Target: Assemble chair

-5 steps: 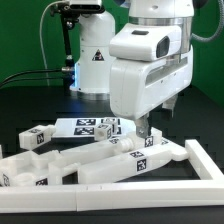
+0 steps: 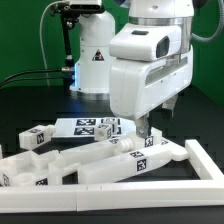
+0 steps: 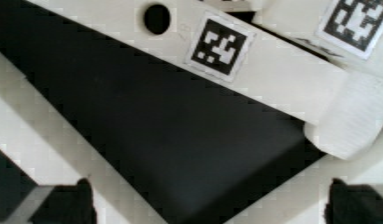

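Several white chair pieces with black-and-white tags lie on the black table. A long piece (image 2: 120, 152) runs across the middle, a small tagged block (image 2: 36, 138) lies toward the exterior view's left, and more pieces (image 2: 25, 172) sit at the front left. My gripper (image 2: 143, 129) points down just behind the long piece, open and empty. In the wrist view, a white panel (image 3: 188, 55) with a round hole and a tag lies ahead of the open gripper (image 3: 206, 212). A white bar (image 3: 63, 130) slants past one dark fingertip (image 3: 55, 205). Black table and part of a white bar show between the fingers.
The marker board (image 2: 85, 127) lies flat behind the pieces. A long white border rail (image 2: 150, 177) runs along the front and turns up at the exterior view's right (image 2: 205, 155). The robot's base (image 2: 95, 60) and cables stand behind.
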Controlling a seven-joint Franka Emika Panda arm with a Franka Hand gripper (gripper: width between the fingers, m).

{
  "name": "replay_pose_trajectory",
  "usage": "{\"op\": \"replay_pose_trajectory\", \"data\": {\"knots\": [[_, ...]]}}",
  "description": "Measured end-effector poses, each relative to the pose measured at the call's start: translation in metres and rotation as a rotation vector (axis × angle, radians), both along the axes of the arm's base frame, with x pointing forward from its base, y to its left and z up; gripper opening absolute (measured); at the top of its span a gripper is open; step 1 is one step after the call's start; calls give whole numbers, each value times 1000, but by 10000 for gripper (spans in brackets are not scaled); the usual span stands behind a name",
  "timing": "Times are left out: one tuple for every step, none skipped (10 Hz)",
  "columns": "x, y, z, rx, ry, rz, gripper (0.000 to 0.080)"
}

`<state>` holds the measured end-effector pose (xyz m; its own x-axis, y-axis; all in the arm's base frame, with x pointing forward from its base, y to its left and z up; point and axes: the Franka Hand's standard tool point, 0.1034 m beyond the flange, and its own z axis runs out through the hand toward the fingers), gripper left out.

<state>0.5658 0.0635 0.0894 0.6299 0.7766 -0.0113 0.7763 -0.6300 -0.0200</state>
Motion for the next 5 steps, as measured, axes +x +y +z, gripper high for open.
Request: {"op": "replay_pose_trajectory", "data": {"knots": [[-7,0,2,4,-34,-79,649],[-18,0,0,7,-42,-168,649],[-24,-1,-4,8,-40,-211,649],[-24,-2,-4,9,-35,-224,649],[-24,-1,-4,9,-35,-229,649]]}}
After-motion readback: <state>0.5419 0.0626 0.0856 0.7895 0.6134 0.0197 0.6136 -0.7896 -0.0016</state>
